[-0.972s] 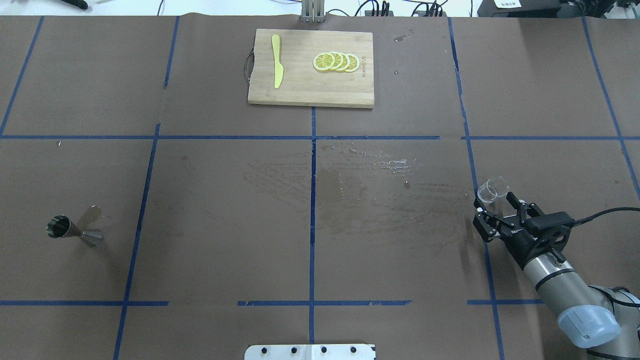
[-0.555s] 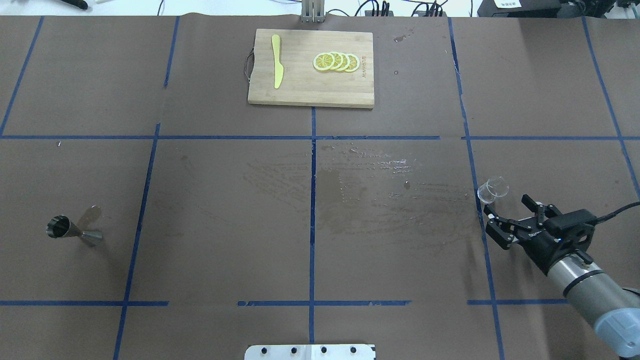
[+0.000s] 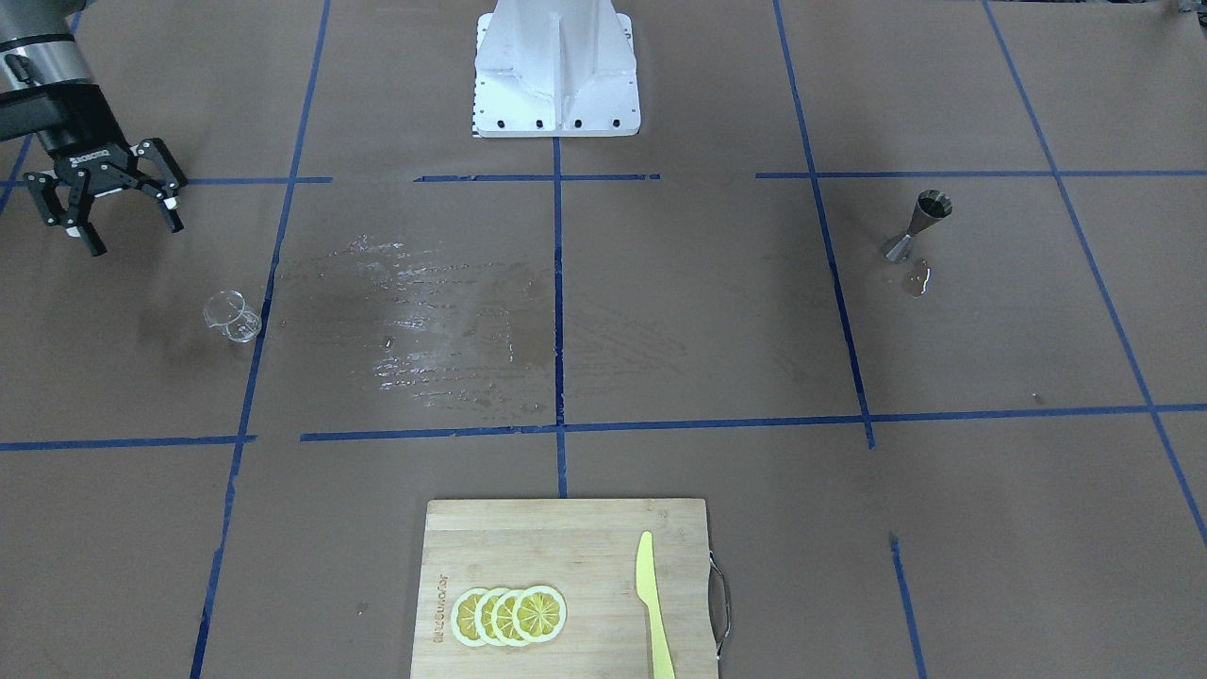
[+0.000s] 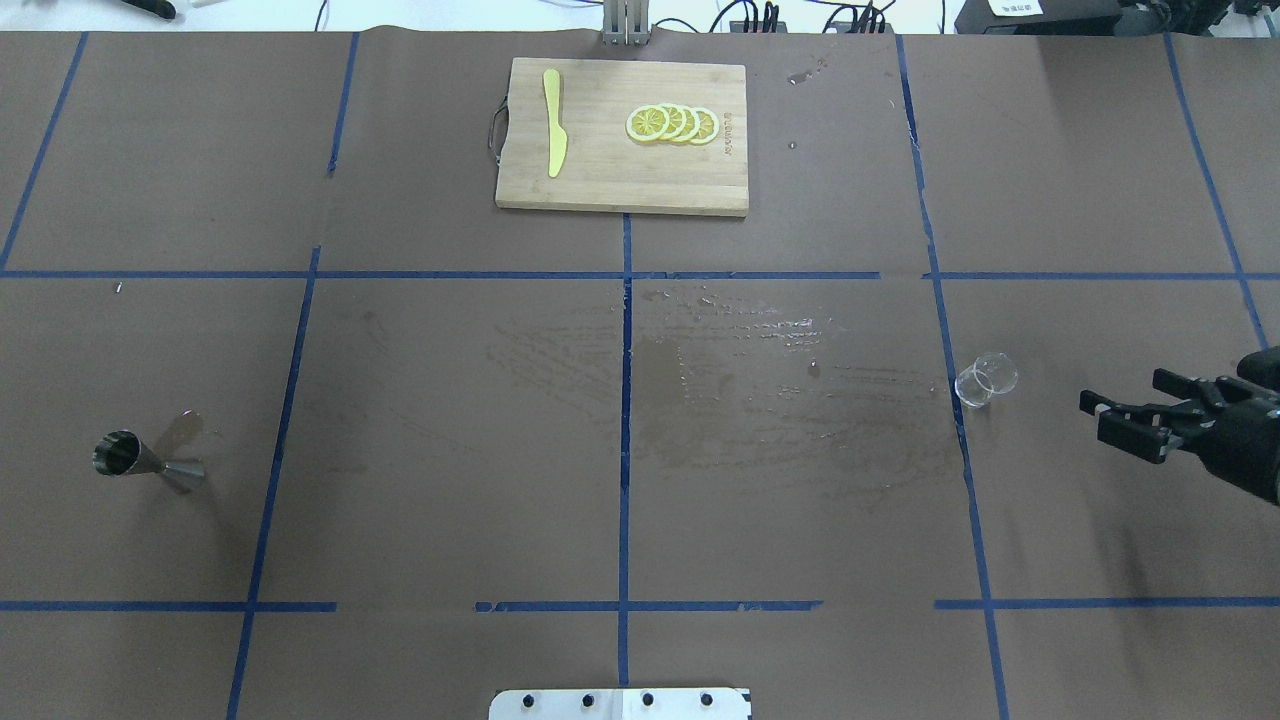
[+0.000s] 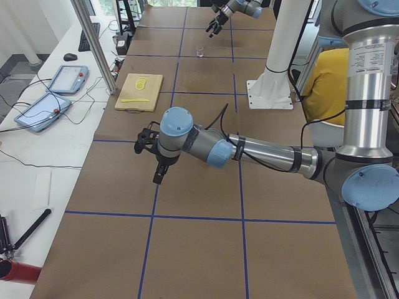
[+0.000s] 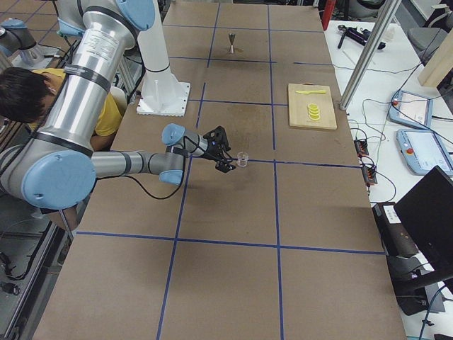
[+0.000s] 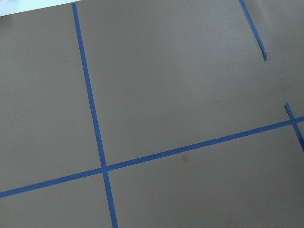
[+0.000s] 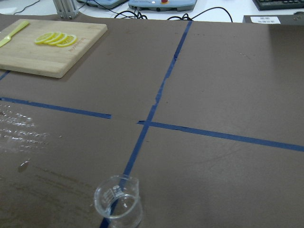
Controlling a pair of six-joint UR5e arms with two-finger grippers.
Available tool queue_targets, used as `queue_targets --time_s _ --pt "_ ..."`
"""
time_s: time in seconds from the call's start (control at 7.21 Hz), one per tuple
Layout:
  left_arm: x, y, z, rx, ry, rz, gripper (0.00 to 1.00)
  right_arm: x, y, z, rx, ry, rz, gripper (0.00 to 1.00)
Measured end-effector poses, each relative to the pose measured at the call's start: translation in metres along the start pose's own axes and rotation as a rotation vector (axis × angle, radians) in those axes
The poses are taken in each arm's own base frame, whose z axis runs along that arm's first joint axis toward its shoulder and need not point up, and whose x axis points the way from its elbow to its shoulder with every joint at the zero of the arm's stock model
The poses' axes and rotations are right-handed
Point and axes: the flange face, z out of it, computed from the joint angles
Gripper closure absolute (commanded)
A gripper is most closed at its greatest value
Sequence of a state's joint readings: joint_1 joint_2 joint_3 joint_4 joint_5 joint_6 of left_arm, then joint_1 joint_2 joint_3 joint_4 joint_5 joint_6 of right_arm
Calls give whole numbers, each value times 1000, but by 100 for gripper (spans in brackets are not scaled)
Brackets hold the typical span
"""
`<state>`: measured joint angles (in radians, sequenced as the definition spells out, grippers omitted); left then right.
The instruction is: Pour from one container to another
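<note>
R fingers (image 3: pixel 168 209) spread wide, empty, over table (image 4: pixel 450 450).
Glass cup (image 4: pixel 985 380) stood upright ahead of R fingertips, apart; jigger (image 4: pixel 140 458) far beyond. L fingers (image 5: pixel 160 172): open, empty.

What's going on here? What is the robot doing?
Nobody is holding the cup right now. The robot's right gripper hovers with its fingers open, a little way from the small glass cup, which stands upright on the table by a blue tape line. The metal jigger meant for the pour stands far off on the other side. A wet patch lies between them, and lemon slices sit on a cutting board.
</note>
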<state>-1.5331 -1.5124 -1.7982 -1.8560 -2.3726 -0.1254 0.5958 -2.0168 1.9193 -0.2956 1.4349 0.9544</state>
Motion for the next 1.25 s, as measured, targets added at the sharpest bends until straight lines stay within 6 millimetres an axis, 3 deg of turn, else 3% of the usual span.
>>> queue_targets --time_s 0.42,0.56,0.83,0.97,1.25 --pt "-22 24 17 -44 -34 -48 0 87 -97 -22 -215 57 -50 0" --pt "-29 28 23 -58 -37 -62 0 115 -120 -30 -297 84 -70 0" --pt "-31 25 26 -62 -39 -63 0 165 -145 -46 -465 112 -36 0" --pt "-29 21 25 -60 -39 -58 0 179 -153 -51 -549 98 56 0" --pt "-28 19 23 -75 -39 -38 0 192 -150 -51 -685 94 172 0"
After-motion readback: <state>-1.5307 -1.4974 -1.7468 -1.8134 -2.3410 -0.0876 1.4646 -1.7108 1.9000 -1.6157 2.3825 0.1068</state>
